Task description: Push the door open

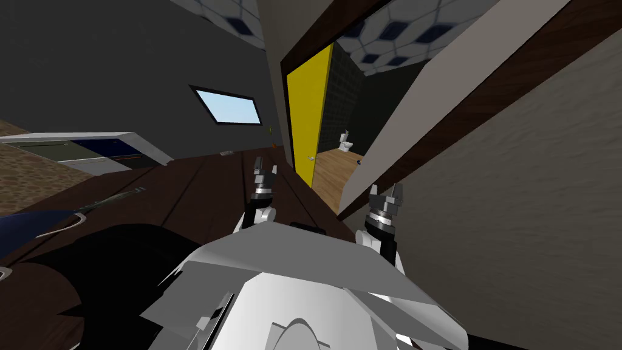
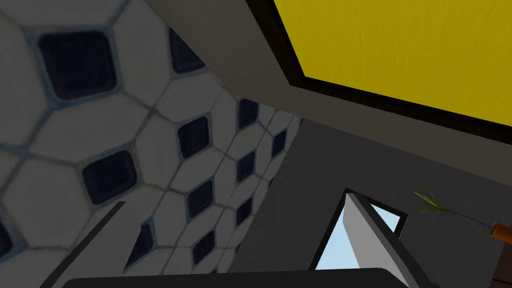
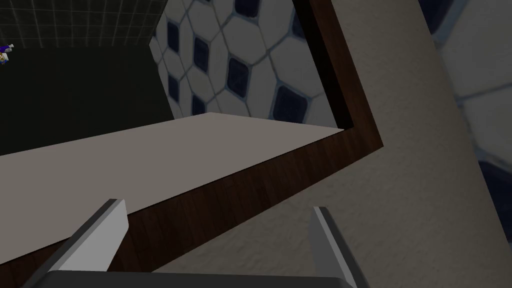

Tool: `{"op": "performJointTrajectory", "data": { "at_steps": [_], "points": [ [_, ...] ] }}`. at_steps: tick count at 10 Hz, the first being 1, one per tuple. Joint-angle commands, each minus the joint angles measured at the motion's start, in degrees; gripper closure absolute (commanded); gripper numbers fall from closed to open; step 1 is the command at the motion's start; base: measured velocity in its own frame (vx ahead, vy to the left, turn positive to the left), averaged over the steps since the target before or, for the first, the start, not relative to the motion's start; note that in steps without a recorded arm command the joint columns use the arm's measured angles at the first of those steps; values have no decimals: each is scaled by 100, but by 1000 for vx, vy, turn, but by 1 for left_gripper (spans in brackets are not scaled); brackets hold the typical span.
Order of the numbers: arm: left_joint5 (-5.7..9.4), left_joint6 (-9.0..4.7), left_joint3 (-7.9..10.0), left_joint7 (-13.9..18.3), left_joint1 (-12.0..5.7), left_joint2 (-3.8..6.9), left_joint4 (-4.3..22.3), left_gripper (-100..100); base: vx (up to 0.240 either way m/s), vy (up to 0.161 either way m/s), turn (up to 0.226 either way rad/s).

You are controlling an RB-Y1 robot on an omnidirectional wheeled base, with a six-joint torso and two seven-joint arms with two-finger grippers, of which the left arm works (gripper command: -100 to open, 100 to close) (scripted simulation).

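Standing well ajar ahead, yellow door (image 1: 307, 115) already shows toilet (image 1: 345, 143) beyond, so little pushing seems to remain; left jaws, nearer it, and right jaws both spread wide, holding nothing

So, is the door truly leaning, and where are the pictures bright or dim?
Head view: the lean is the camera's roll, and the wide lens splays the walls; the yellow door and the window are brightest. Left wrist view: door bright, tiles dull. Right wrist view: evenly dim, no glare.
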Motion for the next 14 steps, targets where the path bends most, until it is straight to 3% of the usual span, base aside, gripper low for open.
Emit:
{"op": "performJointTrajectory", "data": {
  "at_steps": [1,7,14],
  "points": [
    [-13,-35,-23,2,-69,52,161,-100,57,24,-28],
    [-77,-210,-139,12,-406,241,954,-100,107,56,-53],
    [-147,-399,-263,22,-771,380,1812,-100,95,60,-50]
  ]
}}
